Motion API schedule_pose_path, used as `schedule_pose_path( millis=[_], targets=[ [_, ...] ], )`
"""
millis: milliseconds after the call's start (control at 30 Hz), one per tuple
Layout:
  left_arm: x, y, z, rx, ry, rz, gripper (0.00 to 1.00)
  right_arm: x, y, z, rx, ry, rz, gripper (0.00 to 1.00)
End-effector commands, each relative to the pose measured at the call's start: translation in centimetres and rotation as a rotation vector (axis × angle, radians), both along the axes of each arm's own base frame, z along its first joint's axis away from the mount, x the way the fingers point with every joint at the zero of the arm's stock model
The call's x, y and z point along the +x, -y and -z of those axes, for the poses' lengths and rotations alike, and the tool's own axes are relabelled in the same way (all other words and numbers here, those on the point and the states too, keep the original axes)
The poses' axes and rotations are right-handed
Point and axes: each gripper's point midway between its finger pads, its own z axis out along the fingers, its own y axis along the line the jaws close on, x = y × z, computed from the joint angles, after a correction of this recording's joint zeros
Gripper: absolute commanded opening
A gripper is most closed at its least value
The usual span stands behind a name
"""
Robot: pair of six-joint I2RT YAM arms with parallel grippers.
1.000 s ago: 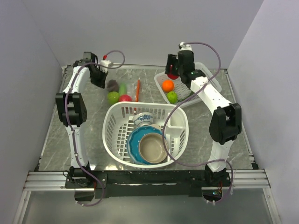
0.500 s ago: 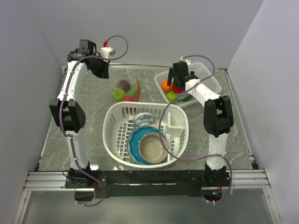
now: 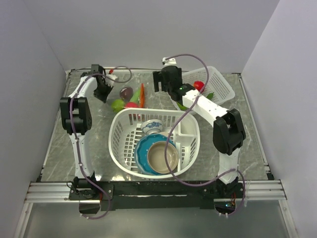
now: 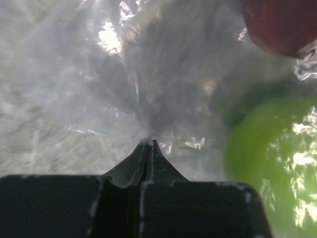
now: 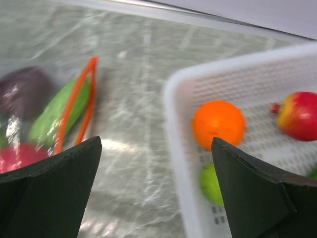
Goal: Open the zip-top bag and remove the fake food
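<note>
The zip-top bag (image 3: pixel 130 97) lies at the back of the table, its red-orange zip strip (image 3: pixel 142 94) open in a loop towards the right. Fake food still sits inside it: a maroon piece (image 3: pixel 126 91), green pieces (image 3: pixel 117 104) and a red one (image 3: pixel 132 105). My left gripper (image 3: pixel 103 92) is shut on the bag's clear plastic (image 4: pixel 148 124) at its left end. My right gripper (image 3: pixel 159 85) is open and empty (image 5: pixel 156 144), between the strip (image 5: pixel 75 109) and the white mesh tray (image 5: pixel 179 148).
The white mesh tray (image 3: pixel 224 85) at the back right holds an orange (image 5: pixel 218 124), a red fruit (image 5: pixel 297 116) and a green one (image 5: pixel 216 185). A large white basket (image 3: pixel 119 144) with bowls stands in the middle, just in front of the bag.
My right gripper has left a red fruit in the mesh tray and swung left, open, towards the bag. My left gripper has dropped back down to the table with the bag.
</note>
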Motion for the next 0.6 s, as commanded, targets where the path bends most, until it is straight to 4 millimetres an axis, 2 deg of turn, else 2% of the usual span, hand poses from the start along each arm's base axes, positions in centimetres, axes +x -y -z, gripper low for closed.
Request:
schedule_pose_path(
  millis=[0, 33, 67, 100, 133, 200, 233, 367, 400, 433, 467, 500, 567],
  targets=[
    [2.2, -1.2, 0.5, 0.151, 0.089, 0.012, 0.01, -0.7, -3.7, 0.2, 0.022, -0.001, -0.205, 1.0],
    [1.9, -1.1, 1.1, 0.166, 0.081, 0.016, 0.01, -0.4, -4.9, 1.7, 0.023, -0.038, -0.24, 1.0],
    [2.3, -1.1, 1.3, 0.181, 0.096, 0.019, 0.01, -1.0, -5.7, 3.4, 0.019, -0.109, -0.294, 1.0],
    [2.3, -0.5, 1.4, 0.193, 0.103, 0.033, 0.01, -1.0, -6.2, 4.3, 0.008, -0.139, -0.312, 1.0],
    [2.2, -0.5, 1.7, 0.206, 0.105, 0.036, 0.01, -0.4, -7.0, 5.6, 0.003, -0.168, -0.332, 0.99],
    [2.8, 0.1, 1.7, 0.218, 0.131, 0.045, 0.01, -0.8, -7.6, 7.4, -0.017, -0.229, -0.374, 0.95],
    [2.8, 0.3, 1.8, 0.225, 0.135, 0.047, 0.01, -0.5, -8.1, 8.2, -0.022, -0.241, -0.387, 0.9],
    [3.3, 1.6, 1.7, 0.19, 0.146, 0.051, 0.01, -1.1, -8.8, 9.4, -0.034, -0.299, -0.421, 0.75],
    [3.0, 1.8, 1.8, 0.177, 0.125, 0.048, 0.09, -1.2, -9.0, 9.5, -0.039, -0.299, -0.432, 0.74],
    [3.3, 1.9, 1.2, 0.164, 0.133, 0.045, 0.1, -1.6, -9.1, 9.7, -0.045, -0.303, -0.441, 0.74],
    [3.3, 2.2, 1.1, 0.14, 0.127, 0.044, 0.08, -1.7, -9.2, 9.8, -0.045, -0.302, -0.444, 0.74],
    [3.2, 2.1, 0.9, 0.13, 0.12, 0.043, 0.01, -2.1, -9.4, 10.0, -0.07, -0.3, -0.47, 0.74],
    [3.4, 2.3, 0.5, 0.122, 0.133, 0.051, 0.01, -2.4, -9.9, 10.6, -0.068, -0.313, -0.488, 0.74]
  ],
)
